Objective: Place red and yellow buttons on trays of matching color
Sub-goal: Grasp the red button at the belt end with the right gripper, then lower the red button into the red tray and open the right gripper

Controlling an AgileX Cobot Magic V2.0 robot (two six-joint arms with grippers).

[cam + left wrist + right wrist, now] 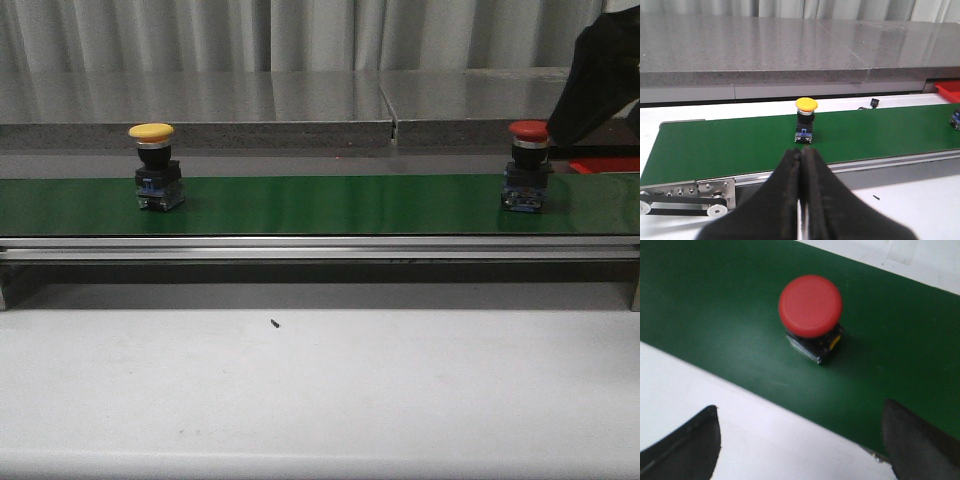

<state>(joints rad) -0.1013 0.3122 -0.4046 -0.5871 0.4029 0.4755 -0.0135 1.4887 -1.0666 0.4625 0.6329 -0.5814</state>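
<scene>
A yellow button [152,132] on a black base stands on the green conveyor belt [320,205] at the left; it also shows in the left wrist view [806,104]. A red button [528,130] stands on the belt at the right, seen from above in the right wrist view [810,305]. My left gripper [801,156] is shut and empty, short of the belt's near edge and in line with the yellow button. My right gripper [800,412] is open wide above and beside the red button, which lies ahead of its fingers. Its arm [605,75] shows at the far right.
A red tray [606,164] edge shows behind the belt at the far right, also in the left wrist view [948,90]. The yellow tray is out of view. A grey stone counter [300,105] runs behind the belt. A small black speck [274,323] lies on the white table.
</scene>
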